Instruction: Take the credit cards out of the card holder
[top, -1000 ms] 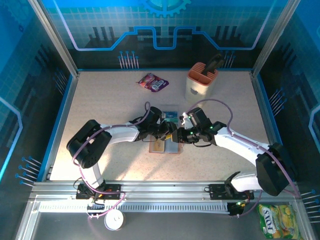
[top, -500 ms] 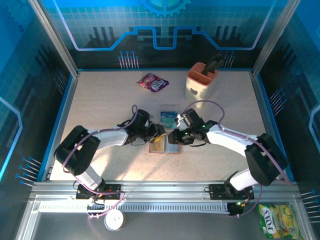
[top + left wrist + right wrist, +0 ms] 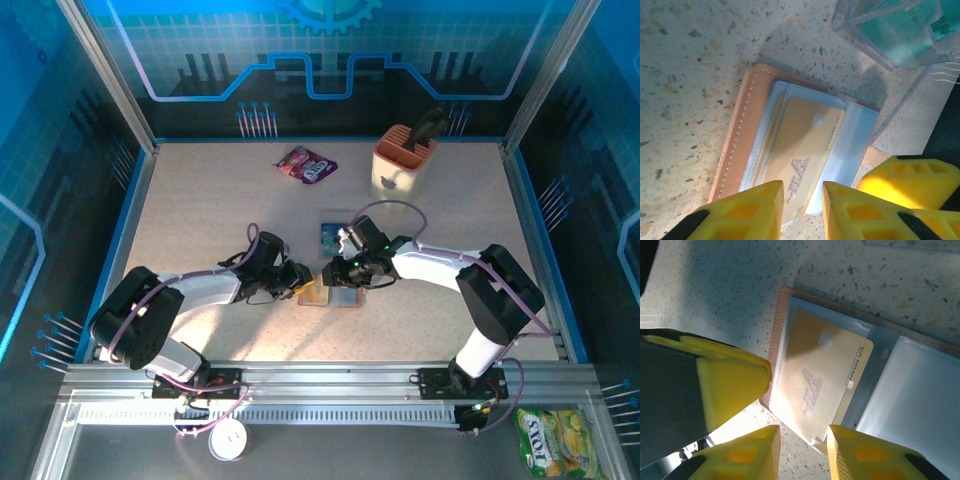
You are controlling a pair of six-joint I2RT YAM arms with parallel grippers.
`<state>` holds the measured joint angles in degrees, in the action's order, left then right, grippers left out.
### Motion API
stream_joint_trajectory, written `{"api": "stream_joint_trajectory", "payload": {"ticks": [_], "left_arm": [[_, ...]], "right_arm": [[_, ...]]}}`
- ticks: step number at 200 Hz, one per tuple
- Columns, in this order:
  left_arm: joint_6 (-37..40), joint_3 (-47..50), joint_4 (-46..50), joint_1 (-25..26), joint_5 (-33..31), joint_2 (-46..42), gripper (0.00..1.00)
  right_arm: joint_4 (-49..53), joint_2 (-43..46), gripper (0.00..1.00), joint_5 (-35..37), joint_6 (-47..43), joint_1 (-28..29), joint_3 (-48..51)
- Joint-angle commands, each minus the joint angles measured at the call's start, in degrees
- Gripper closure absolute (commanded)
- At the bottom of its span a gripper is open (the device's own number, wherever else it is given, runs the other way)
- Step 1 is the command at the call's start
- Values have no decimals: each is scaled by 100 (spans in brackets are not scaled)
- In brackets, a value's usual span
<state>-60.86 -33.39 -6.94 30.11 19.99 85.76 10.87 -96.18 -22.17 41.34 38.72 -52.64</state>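
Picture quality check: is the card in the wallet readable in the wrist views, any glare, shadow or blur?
Left wrist: the tan card in the card holder is fairly sharp, its print soft; the left gripper's fingers are blurred up close. Right wrist: shadow darkens the card's upper part, and a patch of table is washed out white. Top external: unevenly lit table, blue-tinted walls.

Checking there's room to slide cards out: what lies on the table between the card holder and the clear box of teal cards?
Nothing. The left wrist view shows a bare strip of speckled table between the card holder and the clear box.
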Motion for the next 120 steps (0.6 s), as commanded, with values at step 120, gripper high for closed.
{"api": "stream_joint_trajectory", "payload": {"ticks": [120], "left_arm": [[400, -41, 729, -36, -4, 161, 80]], "right_arm": [[-215, -440, 64, -175, 176, 142, -188]]}}
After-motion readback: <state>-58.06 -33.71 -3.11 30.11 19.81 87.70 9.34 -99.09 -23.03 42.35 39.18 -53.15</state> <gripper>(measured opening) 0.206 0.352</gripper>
